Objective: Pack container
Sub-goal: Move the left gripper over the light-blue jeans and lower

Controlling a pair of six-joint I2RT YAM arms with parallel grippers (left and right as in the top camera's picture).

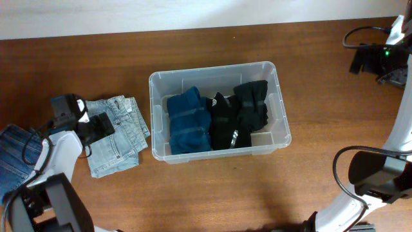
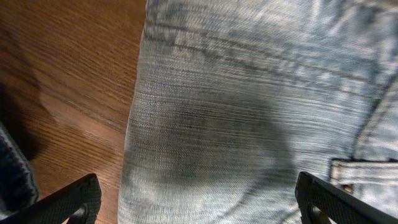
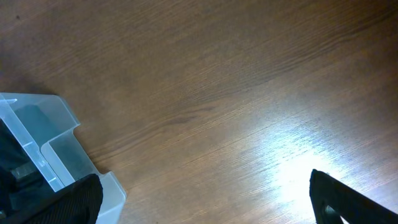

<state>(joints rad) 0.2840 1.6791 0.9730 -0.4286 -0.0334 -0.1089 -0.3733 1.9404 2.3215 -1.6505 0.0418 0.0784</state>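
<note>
The clear plastic container stands mid-table. Inside it lie a folded blue garment and black garments. To its left, folded light-wash jeans lie on the table. My left gripper hovers over them, open. In the left wrist view the jeans fill the space between the spread fingers of that gripper, and nothing is held. My right gripper is at the far right, open and empty. The right wrist view shows it above bare wood, with a container corner at lower left.
Darker blue jeans lie at the table's left edge, beside my left arm; their edge shows in the left wrist view. Cables and arm links fill the right side. Bare wood stretches between the container and my right gripper.
</note>
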